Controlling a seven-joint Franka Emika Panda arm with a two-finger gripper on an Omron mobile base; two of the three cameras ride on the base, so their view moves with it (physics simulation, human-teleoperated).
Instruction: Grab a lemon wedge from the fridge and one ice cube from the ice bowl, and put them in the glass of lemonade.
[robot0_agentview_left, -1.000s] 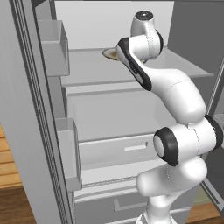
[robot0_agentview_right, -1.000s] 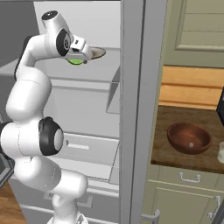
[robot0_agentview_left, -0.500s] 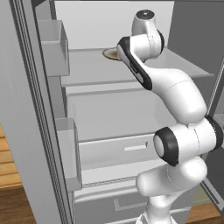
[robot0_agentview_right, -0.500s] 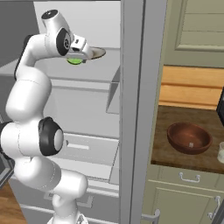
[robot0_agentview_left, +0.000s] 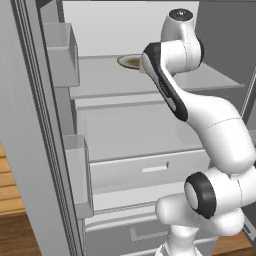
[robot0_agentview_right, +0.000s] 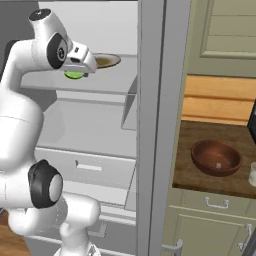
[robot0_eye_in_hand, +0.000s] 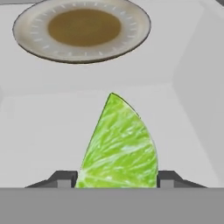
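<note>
The fridge (robot0_agentview_left: 100, 82) stands open and my arm reaches onto its upper shelf. The lemon wedge (robot0_eye_in_hand: 120, 144), green-yellow and pointed, stands between my fingertips (robot0_eye_in_hand: 63, 178), which press on both its sides, so my gripper (robot0_eye_in_hand: 118, 177) is shut on it. From the right base view the lemon wedge (robot0_agentview_right: 75, 75) shows just under the gripper (robot0_agentview_right: 77, 70), low over the shelf. On the wooden counter to the right sits the ice bowl (robot0_agentview_right: 216, 157) with an ice cube (robot0_agentview_right: 217, 165) in it. The glass of lemonade (robot0_agentview_right: 253, 174) is at the right edge.
A pale plate (robot0_eye_in_hand: 83, 28) with a brown centre lies on the shelf just beyond the wedge. The fridge's door edge (robot0_agentview_right: 150, 125) stands between the shelf and the counter. Door bins (robot0_agentview_left: 62, 50) line the open left door. Beige cupboards (robot0_agentview_right: 225, 30) hang above the counter.
The jaws have closed in on the wedge. The arm has moved noticeably.
</note>
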